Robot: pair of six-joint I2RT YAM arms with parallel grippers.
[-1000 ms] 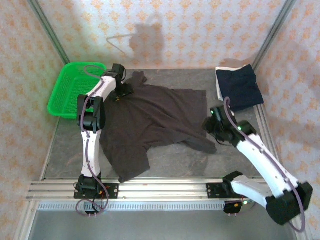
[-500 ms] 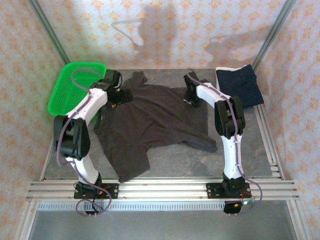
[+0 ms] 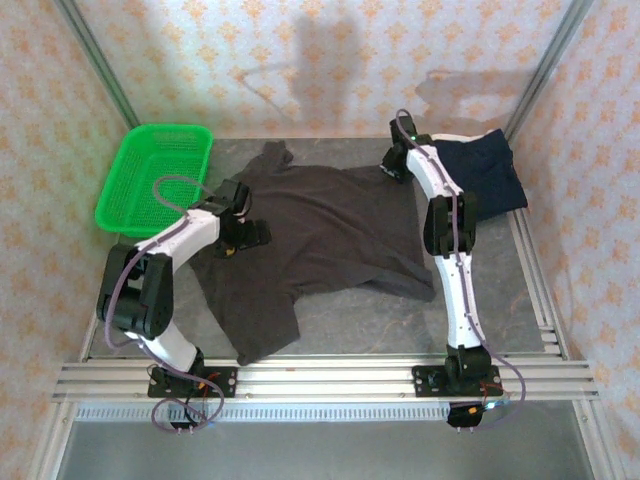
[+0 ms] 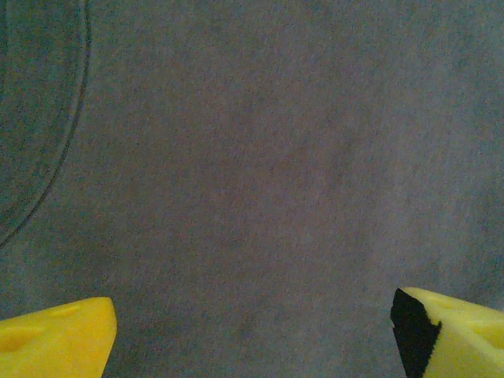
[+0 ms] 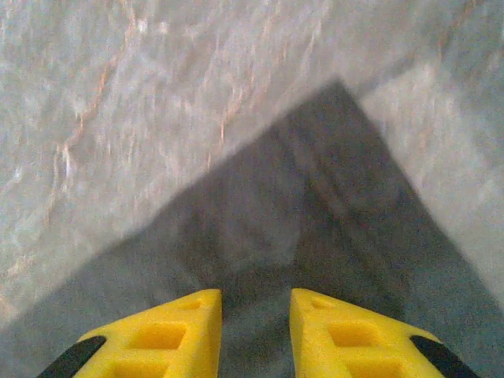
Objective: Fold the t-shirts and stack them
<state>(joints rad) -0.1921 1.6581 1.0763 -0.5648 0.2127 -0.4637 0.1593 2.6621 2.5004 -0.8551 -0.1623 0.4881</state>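
T-shirts are shown lying on a grey marbled table (image 3: 350,325), viewed from above. A dark charcoal-brown t-shirt (image 3: 320,235) is spread open across the middle of the table, rumpled rather than flat. Its long axis is laid left to right. The neck end appears to be turned toward the left, where a green mesh basket (image 3: 125,225) is set at the far left corner. The straight hem is turned toward the right. One sleeve (image 3: 275,155) is pointed toward the far edge, and a larger flap (image 3: 262,330) is pointed toward the near edge. A folded navy t-shirt (image 3: 495,180) is placed at the far right corner, near the dark shirt's hem, with a thin white edge (image 3: 470,137) seen along its far side.

The left gripper (image 3: 245,235) is lowered over the left part of the dark shirt. In the left wrist view its yellow fingers (image 4: 55,339) are held wide apart over plain dark cloth, with a curved seam seen at the upper left. Whether the cloth is touched cannot be told. The right gripper (image 3: 392,165) is held at the dark shirt's far right corner. In the right wrist view its yellow fingers (image 5: 157,339) are drawn close together with a narrow gap between them, and the stitched corner (image 5: 331,181) is pointed away from them onto bare table
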